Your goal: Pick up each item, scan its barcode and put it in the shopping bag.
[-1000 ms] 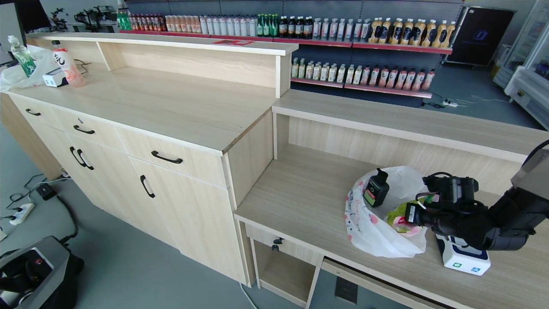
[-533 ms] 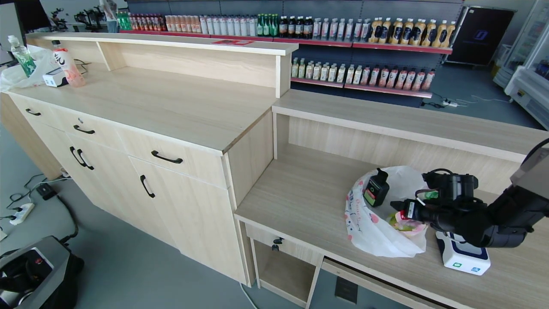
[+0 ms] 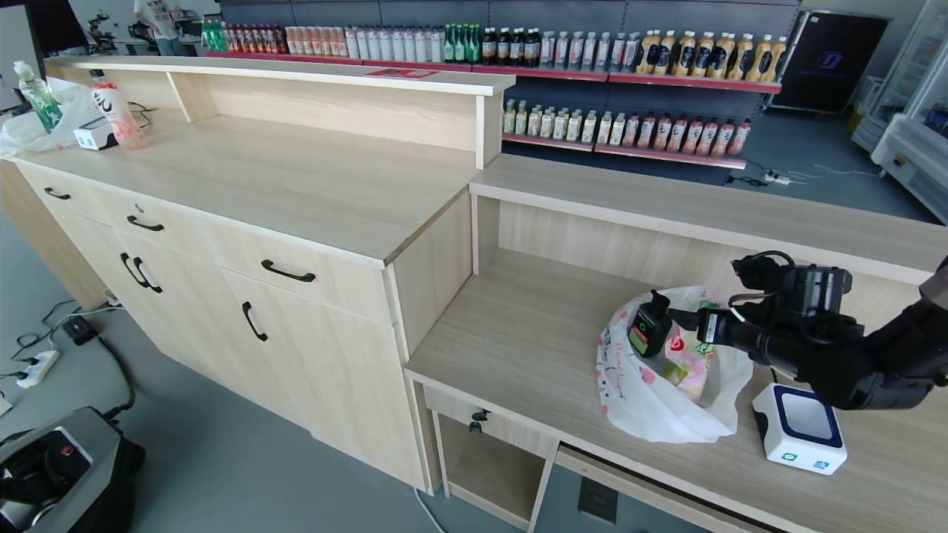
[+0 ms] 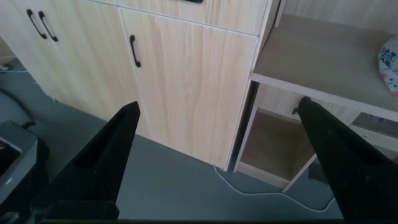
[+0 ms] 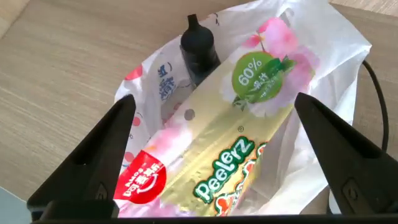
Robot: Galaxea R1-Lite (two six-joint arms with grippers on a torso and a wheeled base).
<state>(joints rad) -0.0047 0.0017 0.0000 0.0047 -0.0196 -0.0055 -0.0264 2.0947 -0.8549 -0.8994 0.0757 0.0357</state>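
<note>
A tall pale-wood surface [image 3: 296, 178] with black-handled drawers and doors steps down to a lower surface [image 3: 518, 333] on its right. Behind them run red-edged shelves [image 3: 629, 78] packed with bottles. The floor [image 3: 222, 459] is grey, with a power strip [image 3: 37, 368] lying on it.

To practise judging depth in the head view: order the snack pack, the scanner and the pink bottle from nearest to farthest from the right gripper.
1. The snack pack, in the bag right under the right gripper.
2. The scanner, on the desk beside the bag, to the right.
3. The pink bottle, far off on the left counter.
</note>
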